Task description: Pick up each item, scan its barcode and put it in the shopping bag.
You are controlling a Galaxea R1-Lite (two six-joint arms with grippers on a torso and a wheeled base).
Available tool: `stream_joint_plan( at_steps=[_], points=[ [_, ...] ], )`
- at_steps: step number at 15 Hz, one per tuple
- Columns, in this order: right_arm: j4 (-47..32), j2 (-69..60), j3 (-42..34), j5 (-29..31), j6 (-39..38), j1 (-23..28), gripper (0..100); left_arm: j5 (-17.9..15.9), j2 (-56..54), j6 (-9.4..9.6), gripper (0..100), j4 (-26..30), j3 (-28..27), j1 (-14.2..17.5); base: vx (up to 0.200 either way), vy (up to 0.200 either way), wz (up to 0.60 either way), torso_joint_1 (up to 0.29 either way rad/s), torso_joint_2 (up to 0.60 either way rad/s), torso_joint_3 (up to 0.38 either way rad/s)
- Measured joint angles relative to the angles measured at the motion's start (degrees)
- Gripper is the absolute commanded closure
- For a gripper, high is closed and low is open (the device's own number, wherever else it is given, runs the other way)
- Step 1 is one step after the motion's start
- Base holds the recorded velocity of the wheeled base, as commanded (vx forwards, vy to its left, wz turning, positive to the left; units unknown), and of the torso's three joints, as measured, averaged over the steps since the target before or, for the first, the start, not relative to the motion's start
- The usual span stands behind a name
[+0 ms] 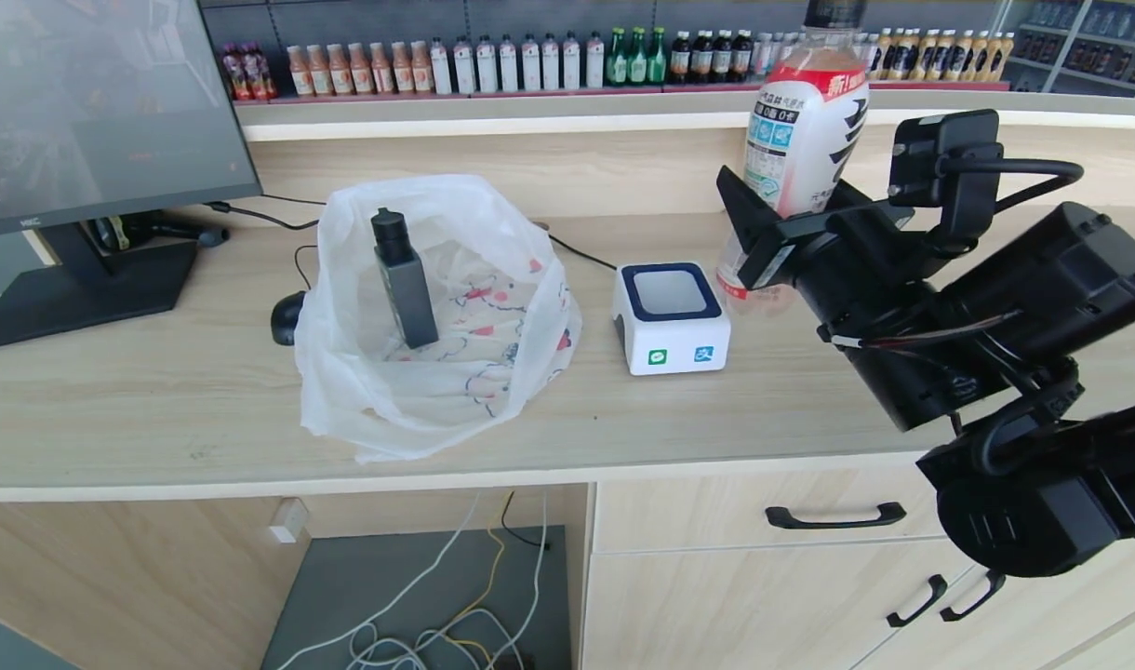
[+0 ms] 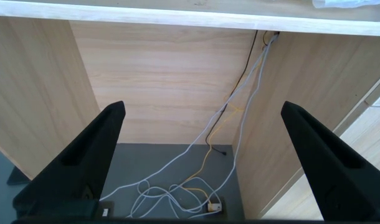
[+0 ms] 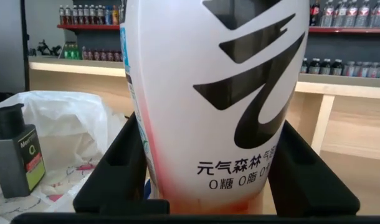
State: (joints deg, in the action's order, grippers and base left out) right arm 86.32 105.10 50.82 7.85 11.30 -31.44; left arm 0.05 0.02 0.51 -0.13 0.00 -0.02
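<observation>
The right gripper [image 1: 803,221] pinches a white drink bottle [image 1: 805,121] low on its body with 2 black fingers, holding it upright above the counter [image 1: 158,419], just behind and right of the white scanner [image 1: 672,321]. Just left of the scanner sits the open shopping bag [image 1: 521,307], with 1 dark grey bottle [image 1: 405,279] standing inside. The left gripper [image 2: 202,162] is in front of the counter edge, fingers spread wide, facing loose cables [image 2: 196,186].

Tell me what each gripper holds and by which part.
The right gripper clamps the drink bottle around its lower body. The left gripper is open, holding nothing.
</observation>
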Motion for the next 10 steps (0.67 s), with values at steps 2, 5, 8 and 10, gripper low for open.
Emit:
stream_joint_plan(
  at_steps=[2,5,8,10],
  points=[
    [0.4,0.1,0.3,0.1,-0.1,0.2,100,0.0,0.0,-0.05,0,0.0,0.0,0.0,0.0,0.2,0.0,0.005,0.0,-0.005],
    [1.2,0.4,1.0,0.1,-0.4,0.1,100,0.0,0.0,-0.05,0,0.0,0.0,0.0,0.0,0.2,0.0,0.001,0.01,0.001],
    [1.1,0.4,1.4,0.3,-1.0,0.1,100,0.0,0.0,-0.07,0,0.0,0.0,0.0,0.0,0.2,0.0,0.002,0.01,0.001],
    [1.2,0.4,1.5,0.3,-1.1,0.2,100,0.0,0.0,-0.07,0,0.0,0.0,0.0,0.0,0.2,0.0,0.002,0.0,0.0]
  ],
)
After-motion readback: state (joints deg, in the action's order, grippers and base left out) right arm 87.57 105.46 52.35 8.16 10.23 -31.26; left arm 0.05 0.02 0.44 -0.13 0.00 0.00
